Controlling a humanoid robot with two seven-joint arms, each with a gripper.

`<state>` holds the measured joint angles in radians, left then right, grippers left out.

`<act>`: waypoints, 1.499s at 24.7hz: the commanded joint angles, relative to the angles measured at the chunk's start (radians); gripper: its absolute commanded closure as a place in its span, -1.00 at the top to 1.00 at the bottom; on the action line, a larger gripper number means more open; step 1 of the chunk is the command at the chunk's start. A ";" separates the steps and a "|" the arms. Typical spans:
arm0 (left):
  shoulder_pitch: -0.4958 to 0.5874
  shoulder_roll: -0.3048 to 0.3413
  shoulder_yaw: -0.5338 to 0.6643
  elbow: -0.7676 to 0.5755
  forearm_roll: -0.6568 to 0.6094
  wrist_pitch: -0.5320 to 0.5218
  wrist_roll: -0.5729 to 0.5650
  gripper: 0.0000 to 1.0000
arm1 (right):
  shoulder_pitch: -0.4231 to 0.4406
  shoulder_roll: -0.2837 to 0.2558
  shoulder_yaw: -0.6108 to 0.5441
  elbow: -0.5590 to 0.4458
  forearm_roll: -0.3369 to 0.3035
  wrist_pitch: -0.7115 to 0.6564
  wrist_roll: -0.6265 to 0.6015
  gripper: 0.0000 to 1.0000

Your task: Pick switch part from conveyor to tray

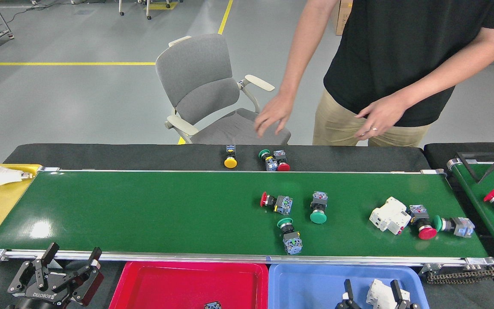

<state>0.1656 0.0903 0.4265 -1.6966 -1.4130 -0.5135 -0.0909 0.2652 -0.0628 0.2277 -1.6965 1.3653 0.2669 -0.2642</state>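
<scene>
Several switch parts lie on the conveyor [144,210]; the nearest [290,235] sits by the near rail. Light, rigid, roll-prone: grip its squarish body. Your left tool [54,277] hangs released; right tool [373,296] straddles a white part [380,294], grip unclear.

Black left gripper [60,274] with linked metal fingers [48,252], white lettering, red side panel

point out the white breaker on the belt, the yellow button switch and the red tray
white breaker [389,215], head view, on the middle of its white body
yellow button switch [230,162], head view, on its yellow cap
red tray [178,285], head view, on its bare floor
</scene>
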 commanded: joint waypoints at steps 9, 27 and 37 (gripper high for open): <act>-0.014 -0.001 0.000 -0.014 -0.004 0.000 0.002 1.00 | -0.193 0.001 -0.001 0.120 0.011 0.112 0.165 1.00; -0.115 -0.205 -0.756 -0.054 -0.281 0.268 -0.139 1.00 | -0.437 0.061 0.016 0.422 0.008 0.121 0.174 1.00; -0.209 -0.211 -0.769 0.101 -0.273 0.388 -0.139 1.00 | -0.560 0.098 0.116 0.563 0.008 0.121 0.175 0.20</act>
<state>-0.0207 -0.1176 -0.3477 -1.5947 -1.6889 -0.1608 -0.2334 -0.2620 0.0303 0.3355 -1.1364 1.3717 0.3896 -0.0886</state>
